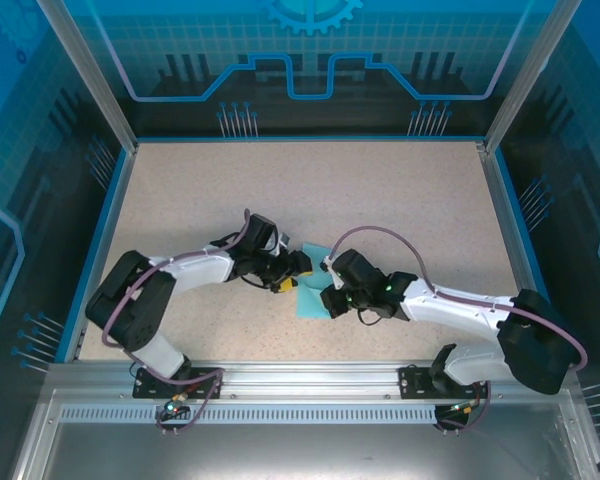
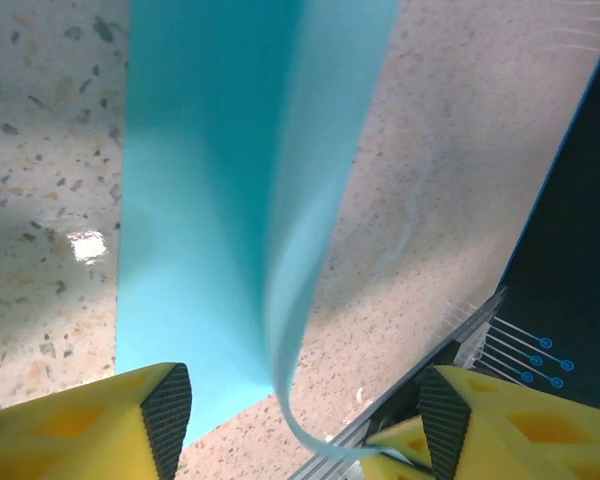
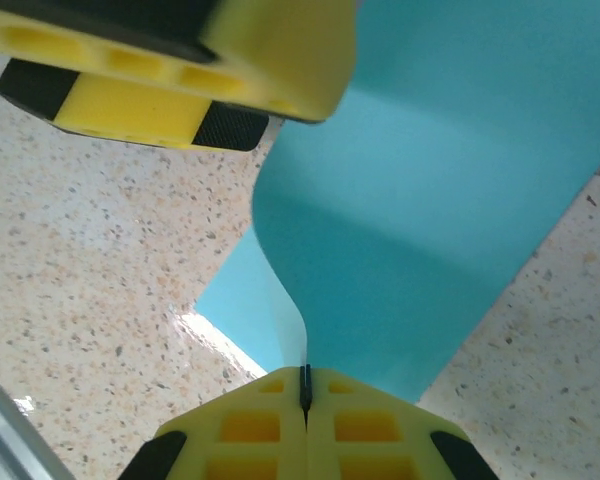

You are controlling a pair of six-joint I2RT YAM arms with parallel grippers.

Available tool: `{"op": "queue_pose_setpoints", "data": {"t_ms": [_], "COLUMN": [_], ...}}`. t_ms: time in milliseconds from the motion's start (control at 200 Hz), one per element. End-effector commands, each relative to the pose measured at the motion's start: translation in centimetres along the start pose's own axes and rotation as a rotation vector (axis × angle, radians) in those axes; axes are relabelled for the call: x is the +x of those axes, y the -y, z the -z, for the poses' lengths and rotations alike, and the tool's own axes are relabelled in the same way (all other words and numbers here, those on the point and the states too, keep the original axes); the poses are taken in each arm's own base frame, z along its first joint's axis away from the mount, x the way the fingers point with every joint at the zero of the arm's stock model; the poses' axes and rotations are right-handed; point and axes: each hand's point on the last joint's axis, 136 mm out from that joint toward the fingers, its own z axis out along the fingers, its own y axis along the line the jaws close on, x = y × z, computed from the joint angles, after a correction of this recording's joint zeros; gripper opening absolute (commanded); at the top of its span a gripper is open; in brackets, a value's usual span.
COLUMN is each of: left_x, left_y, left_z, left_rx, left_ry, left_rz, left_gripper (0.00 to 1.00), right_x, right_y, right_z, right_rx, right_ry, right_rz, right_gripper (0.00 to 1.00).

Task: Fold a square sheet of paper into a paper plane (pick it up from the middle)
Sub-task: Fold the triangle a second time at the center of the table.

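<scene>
The right gripper (image 3: 305, 388) pinches the thin light-blue square sheet of paper (image 3: 430, 200) in shut jaws. The left gripper (image 2: 305, 415) has jaws wide open around its blurry curled edge.

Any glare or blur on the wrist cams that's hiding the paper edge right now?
Left wrist: the sheet blurs along its lifted edge near the lens; small glare spot on the table. Right wrist: sheet edge sharp, glare patch on table beside it. Top external: evenly lit, sharp.
</scene>
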Motion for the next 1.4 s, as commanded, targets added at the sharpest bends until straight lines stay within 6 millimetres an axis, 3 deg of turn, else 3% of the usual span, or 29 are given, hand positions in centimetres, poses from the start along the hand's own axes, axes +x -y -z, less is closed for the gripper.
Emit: {"op": "queue_pose_setpoints", "data": {"t_ms": [0, 75, 260, 425, 910, 1395], "left_x": [0.1, 0.4, 1.1, 1.5, 3.0, 3.0], "left_y": [0.2, 0.4, 0.2, 0.4, 1.5, 1.3], "left_z": [1.2, 1.6, 1.4, 0.8, -1.8, -3.3], "left_rx": [-0.012, -0.021, -0.053, -0.067, -0.044, -0.056], "left_ry": [0.059, 0.075, 0.086, 0.089, 0.044, 0.050], "left_rz": [-0.030, -0.059, -0.116, -0.153, -0.260, -0.268], "left_gripper": [0.67, 0.64, 0.42, 0.31, 0.26, 0.26], "right_x": [-0.2, -0.3, -0.5, -0.4, -0.7, -1.6], "right_y": [-0.2, 0.6, 1.9, 3.1, 4.3, 5.0], "right_z": [-0.2, -0.4, -1.3, -1.9, -2.9, -3.9], "right_rx": [-0.096, -0.103, -0.117, -0.110, -0.143, -0.187], "right_ry": [-0.005, -0.022, -0.079, -0.114, -0.151, -0.164], "right_rz": [-0.029, -0.056, -0.093, -0.119, -0.139, -0.146], "right_gripper": [0.02, 0.03, 0.03, 0.03, 0.04, 0.05]}}
